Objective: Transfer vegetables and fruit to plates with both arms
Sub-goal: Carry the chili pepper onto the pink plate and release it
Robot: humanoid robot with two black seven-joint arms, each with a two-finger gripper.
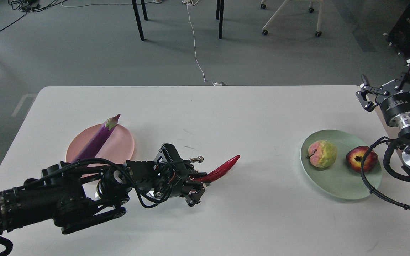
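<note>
A red chili pepper (221,168) lies on the white table (247,117), its stem end hidden inside my left gripper (195,188), which is shut on it low over the table. A purple eggplant (96,140) lies across the pale pink plate (122,143), just behind my left arm. The mint green plate (335,183) holds the bumpy yellow-green and pink fruit (321,153) and the red-and-yellow peach. My right gripper (392,87) is open and empty, raised at the table's right edge behind the green plate.
My right arm's black cable (367,177) loops over the green plate's right side. Beyond the table's far edge are chair and table legs (220,19) and a white floor cable (196,53).
</note>
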